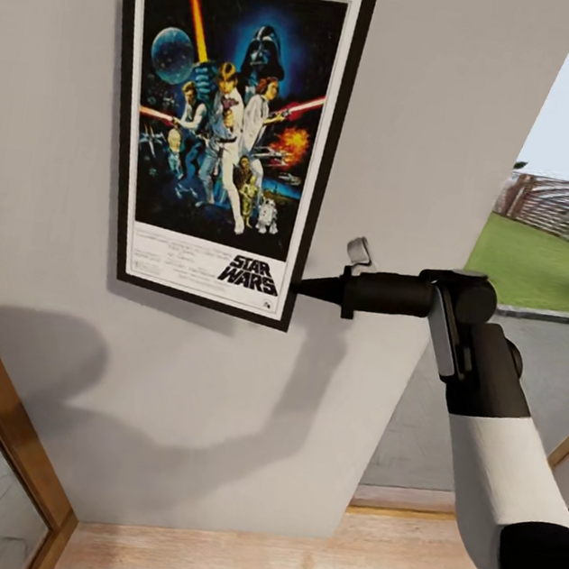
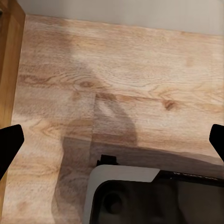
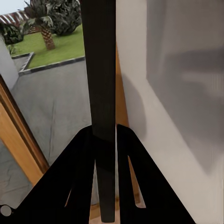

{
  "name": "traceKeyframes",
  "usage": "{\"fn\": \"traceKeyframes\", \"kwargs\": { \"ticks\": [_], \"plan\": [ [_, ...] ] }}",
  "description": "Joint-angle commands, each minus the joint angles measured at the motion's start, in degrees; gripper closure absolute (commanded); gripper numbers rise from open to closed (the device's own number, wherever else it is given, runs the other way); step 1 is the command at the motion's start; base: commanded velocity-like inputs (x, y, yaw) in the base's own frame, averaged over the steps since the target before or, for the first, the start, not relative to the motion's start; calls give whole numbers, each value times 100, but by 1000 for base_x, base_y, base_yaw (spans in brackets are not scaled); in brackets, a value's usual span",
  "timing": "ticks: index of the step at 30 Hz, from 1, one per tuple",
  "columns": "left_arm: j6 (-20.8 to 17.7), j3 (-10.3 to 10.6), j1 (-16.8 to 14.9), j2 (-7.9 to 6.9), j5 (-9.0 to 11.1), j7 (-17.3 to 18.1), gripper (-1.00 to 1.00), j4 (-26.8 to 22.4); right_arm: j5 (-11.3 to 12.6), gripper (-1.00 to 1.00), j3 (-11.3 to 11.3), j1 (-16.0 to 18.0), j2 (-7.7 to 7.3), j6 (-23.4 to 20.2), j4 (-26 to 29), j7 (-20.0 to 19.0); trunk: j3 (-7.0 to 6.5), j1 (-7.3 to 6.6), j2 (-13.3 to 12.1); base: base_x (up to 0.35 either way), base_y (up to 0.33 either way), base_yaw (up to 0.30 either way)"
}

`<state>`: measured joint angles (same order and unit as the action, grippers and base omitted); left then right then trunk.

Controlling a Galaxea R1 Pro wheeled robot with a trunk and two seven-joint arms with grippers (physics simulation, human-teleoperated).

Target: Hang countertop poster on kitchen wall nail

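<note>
My right gripper (image 1: 301,284) reaches out level toward the pale grey wall (image 1: 422,95) and pinches the black frame of the poster (image 1: 228,126) at its lower right edge. In the right wrist view the frame (image 3: 101,93) runs as a dark strip straight out between my two closed fingers (image 3: 81,172), which press on it from both sides. The poster stands upright, tilted slightly, against the wall, with the "STAR WARS" logo (image 1: 250,274) just beside my fingertips. My arm's shadow falls on the wall below the gripper.

My left gripper (image 2: 112,140) hangs over the wooden floor (image 2: 121,79), pointing down, its dark fingertips (image 2: 9,142) spread wide apart with nothing between them. Beyond my right arm, a lawn (image 1: 534,263) lies outside.
</note>
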<state>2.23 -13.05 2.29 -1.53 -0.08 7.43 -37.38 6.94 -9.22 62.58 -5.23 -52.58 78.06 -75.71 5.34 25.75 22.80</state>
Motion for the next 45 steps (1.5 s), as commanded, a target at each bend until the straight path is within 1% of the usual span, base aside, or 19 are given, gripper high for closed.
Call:
{"fn": "traceKeyframes", "kwargs": {
  "ticks": [1,7,45],
  "plan": [
    [6,-22,-1,3,-1,39,-100,-6,41,100,-9,10,8,-55,-1,24,11,4,12,0,0,0],
    [6,-22,-1,3,-1,39,-100,-6,43,100,-10,25,29,-59,-1,53,11,4,12,0,0,0],
    [6,-22,-1,3,-3,36,-100,-6,53,100,-36,18,31,-41,23,56,11,4,12,0,0,0]
  ]
}}
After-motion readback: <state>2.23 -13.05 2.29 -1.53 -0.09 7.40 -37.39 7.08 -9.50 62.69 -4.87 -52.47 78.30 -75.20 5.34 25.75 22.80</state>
